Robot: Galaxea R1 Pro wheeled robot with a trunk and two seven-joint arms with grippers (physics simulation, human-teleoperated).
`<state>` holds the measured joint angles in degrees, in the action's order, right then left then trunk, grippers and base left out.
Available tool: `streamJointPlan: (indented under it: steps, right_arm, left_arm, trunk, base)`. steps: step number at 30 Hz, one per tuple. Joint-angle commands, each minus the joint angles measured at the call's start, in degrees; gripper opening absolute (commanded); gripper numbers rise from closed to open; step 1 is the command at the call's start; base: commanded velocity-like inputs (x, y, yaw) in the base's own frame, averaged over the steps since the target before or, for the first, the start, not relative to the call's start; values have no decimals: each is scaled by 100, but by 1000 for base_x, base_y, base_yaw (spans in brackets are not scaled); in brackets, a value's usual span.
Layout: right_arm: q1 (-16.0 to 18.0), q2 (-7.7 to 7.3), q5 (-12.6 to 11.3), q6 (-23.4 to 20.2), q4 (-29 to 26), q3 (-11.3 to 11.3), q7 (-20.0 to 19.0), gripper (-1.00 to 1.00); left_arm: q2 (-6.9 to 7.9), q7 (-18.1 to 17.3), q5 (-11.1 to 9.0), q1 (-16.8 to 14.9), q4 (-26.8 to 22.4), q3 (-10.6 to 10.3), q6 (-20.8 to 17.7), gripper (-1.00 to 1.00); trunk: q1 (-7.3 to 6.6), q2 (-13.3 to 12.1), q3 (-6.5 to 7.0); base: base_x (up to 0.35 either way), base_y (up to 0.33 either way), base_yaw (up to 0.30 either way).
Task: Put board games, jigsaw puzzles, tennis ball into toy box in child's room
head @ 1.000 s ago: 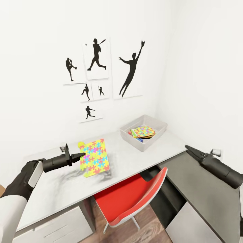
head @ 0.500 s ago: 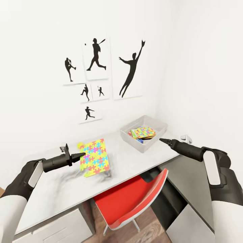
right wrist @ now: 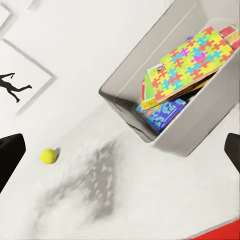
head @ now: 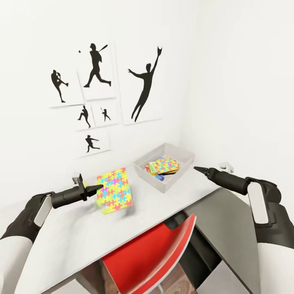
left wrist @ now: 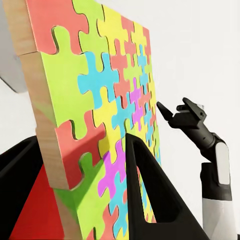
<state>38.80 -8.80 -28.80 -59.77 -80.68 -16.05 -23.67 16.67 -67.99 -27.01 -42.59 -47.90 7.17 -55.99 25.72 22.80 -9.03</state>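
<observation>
My left hand (head: 90, 188) is clamped on the edge of a jigsaw (head: 114, 190), holding it tilted up above the bench (head: 163, 204); in the left wrist view the board (left wrist: 100, 125) sits between the two fingers (left wrist: 150, 200), one on each face.

My right hand (head: 199, 169) hangs out over the bench's right end, near the toy box (head: 163, 165). In the head view its tips look drawn to a point, but the right wrist view shows the two fingers (right wrist: 9, 155) far out at opposite edges of the picture, so I read it as released and holding nothing.

The toy box stands at the back right of the bench, near the corner of the walls. Inside it I see a second jigsaw (right wrist: 187, 67) lying tilted on top of a stack, with a blue printed game box (right wrist: 160, 112) under it and edges of other flat boxes I cannot tell apart.

The ball (right wrist: 48, 156) rests on the bench top, apart from the toy box, near the wall.

A red chair (head: 147, 257) is pushed in under the bench.
</observation>
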Motion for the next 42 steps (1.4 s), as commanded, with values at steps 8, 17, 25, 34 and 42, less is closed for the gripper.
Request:
streamJointPlan:
  steps: [8,17,25,34,42]
  right_arm:
    - [22,-3,47,-23,0,-29,-59,100]
    - [9,-7,49,-23,-7,-30,-59,100]
    - [5,-7,50,-23,-11,-38,-59,100]
    - [5,-15,50,-23,-11,-38,-59,100]
    - [5,-20,51,-23,-11,-39,-67,100]
  left_arm:
    - [9,-13,-15,-4,-1,7,-34,-100]
    - [21,-13,-15,-4,-3,33,-34,-100]
    - [16,-12,-15,-4,-1,39,-34,-100]
    - [12,-7,-15,-4,-1,41,-34,-100]
    - [12,-12,-15,-4,-2,43,-34,-100]
  trunk:
    - [6,12,-12]
    - [6,12,-12]
    - [6,12,-12]
    - [6,12,-12]
    - [6,12,-12]
  base:
    - [70,-4,-202]
    - [195,-1,-10]
    - [186,-114,0]
    - [64,-18,125]
    - [118,0,28]
